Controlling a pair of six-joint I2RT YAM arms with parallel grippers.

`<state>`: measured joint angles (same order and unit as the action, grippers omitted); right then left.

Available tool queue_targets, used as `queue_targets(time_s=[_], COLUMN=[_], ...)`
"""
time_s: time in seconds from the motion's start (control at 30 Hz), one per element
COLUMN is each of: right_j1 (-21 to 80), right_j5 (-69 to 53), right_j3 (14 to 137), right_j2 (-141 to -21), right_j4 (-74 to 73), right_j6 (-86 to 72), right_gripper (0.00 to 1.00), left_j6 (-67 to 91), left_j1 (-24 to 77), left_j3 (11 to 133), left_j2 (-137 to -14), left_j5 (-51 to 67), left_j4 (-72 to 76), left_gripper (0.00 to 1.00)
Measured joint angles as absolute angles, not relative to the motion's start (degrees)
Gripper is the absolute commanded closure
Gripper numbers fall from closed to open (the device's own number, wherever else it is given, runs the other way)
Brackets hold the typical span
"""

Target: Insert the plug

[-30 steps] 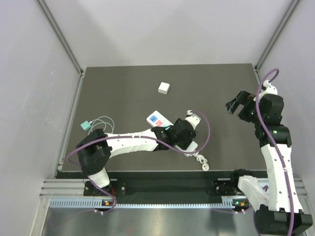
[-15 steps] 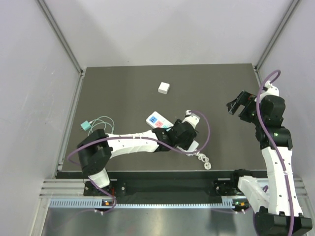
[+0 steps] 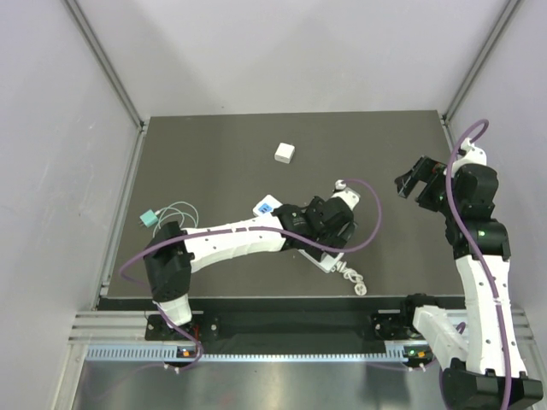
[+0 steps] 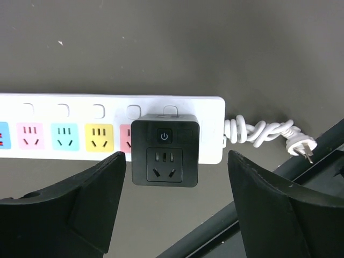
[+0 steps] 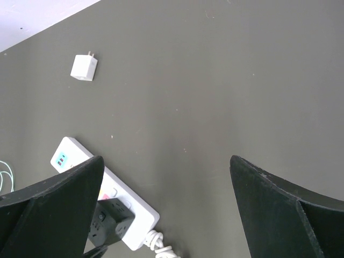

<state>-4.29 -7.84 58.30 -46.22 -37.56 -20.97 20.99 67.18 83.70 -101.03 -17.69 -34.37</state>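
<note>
Left hand point(image 4: 176, 164) opened off plug point(image 4: 164, 153) | arm outstretched | right hand point(image 5: 166, 159) aloft

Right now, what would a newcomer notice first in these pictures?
A black adapter sits on the white strip at its cord end, mid-table, framed by the open left gripper. A small white charger lies alone farther back; the right gripper hovers open at the right.

A black square plastic plug adapter point(image 4: 164, 152) sat plugged into the end socket of a long white plastic power strip point(image 4: 212, 134), which lay flat, coloured sockets facing up.
</note>
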Motion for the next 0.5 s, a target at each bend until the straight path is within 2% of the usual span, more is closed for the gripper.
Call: queue_targets(time_s=[0.07,0.17,0.2,0.23,0.43,0.5], right_j1=[-4.3,-4.3,-4.3,-4.3,-4.3,-4.3], right_j5=[-7.8,-7.9,-7.9,-7.9,-8.0,-8.1], right_j3=[58.3,58.3,58.3,58.3,58.3,58.3], right_j2=[-46.2,-46.1,-46.1,-46.1,-45.5,-45.2], right_j4=[-37.6,-37.6,-37.5,-37.6,-37.6,-37.6], right_j6=[-20.8,-20.6,-20.6,-20.6,-20.5,-20.5], right_gripper=[0.00,0.00,0.00,0.00,0.00,0.00], left_j6=[21.0,21.3,21.4,21.5,21.6,22.0], left_j1=[67.2,67.2,67.2,67.2,67.2,67.0], left_j3=[85.1,86.3,86.3,86.3,82.8,80.0], left_j2=[-101.0,-101.0,-101.0,-101.0,-100.3,-100.2], left_j5=[-17.9,-17.9,-17.8,-17.8,-18.3,-18.2], left_j4=[-35.3,-36.2,-36.2,-36.4,-35.5,-34.7], left_gripper=[0.23,0.49,0.65,0.71,0.94,0.94])
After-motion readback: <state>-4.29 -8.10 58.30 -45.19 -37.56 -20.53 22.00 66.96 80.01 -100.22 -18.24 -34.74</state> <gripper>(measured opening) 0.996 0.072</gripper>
